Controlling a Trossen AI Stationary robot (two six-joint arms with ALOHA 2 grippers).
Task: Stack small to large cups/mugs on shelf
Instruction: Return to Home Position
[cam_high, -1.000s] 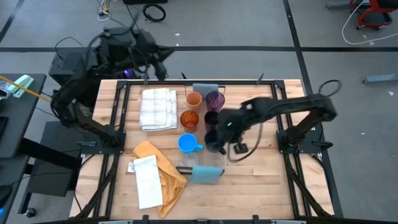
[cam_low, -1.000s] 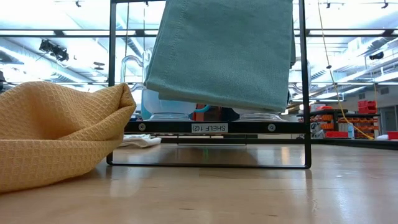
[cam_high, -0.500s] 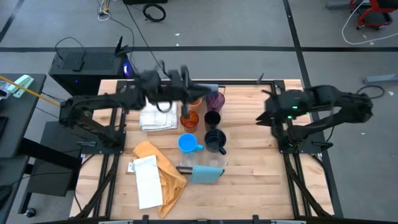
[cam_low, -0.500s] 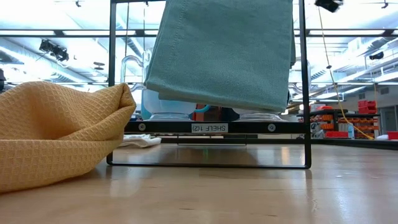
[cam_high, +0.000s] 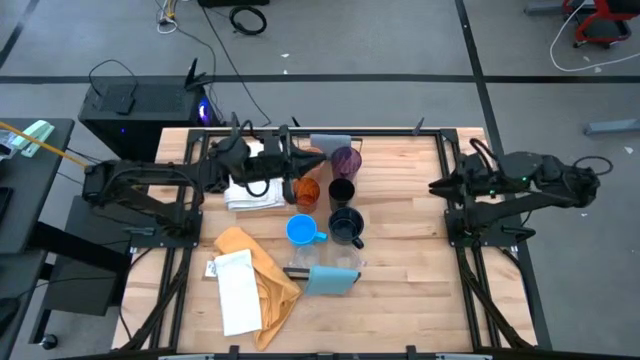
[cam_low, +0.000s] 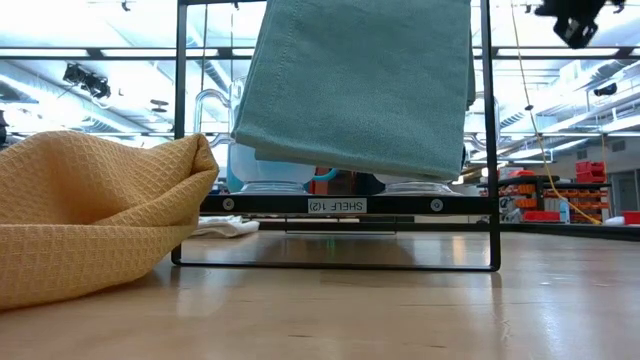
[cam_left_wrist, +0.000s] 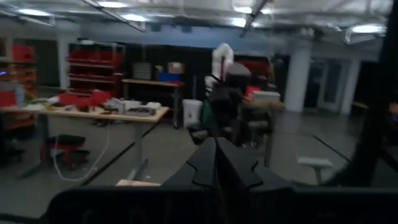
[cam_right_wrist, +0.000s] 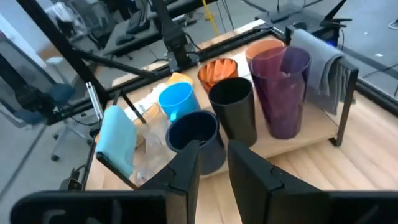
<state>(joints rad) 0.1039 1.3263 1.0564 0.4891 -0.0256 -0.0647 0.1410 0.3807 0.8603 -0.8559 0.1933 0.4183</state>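
The cups stand in two rows on the shelf (cam_right_wrist: 292, 146). They are the orange cup (cam_right_wrist: 264, 50), amber cup (cam_right_wrist: 217, 70), purple cup (cam_right_wrist: 283, 87), black cup (cam_right_wrist: 233, 106), blue mug (cam_right_wrist: 176, 99), navy mug (cam_right_wrist: 196, 134) and clear glass (cam_right_wrist: 146, 142). In the high view the purple cup (cam_high: 347, 158), black cup (cam_high: 341, 190), blue mug (cam_high: 300, 230) and navy mug (cam_high: 345, 228) show. My left gripper (cam_high: 296, 165) is shut and empty (cam_left_wrist: 217, 155), over the orange and amber cups. My right gripper (cam_high: 433, 186) is open and empty (cam_right_wrist: 214, 162) at the table's right side, pointing toward the cups.
A grey cloth (cam_right_wrist: 317, 56) hangs at the shelf's far end and a light blue cloth (cam_right_wrist: 115, 134) at its near end. A white towel (cam_high: 255, 185), a yellow cloth (cam_high: 255, 270) and a white sheet (cam_high: 235, 290) lie on the table's left half. Bare wood (cam_high: 400, 270) lies right of the shelf.
My right gripper has drawn away from the navy mug, going up and toward the table's right edge. The navy mug stands on the shelf beside the blue mug. My left arm has swung in from the far left corner, its gripper now over the orange and amber cups.
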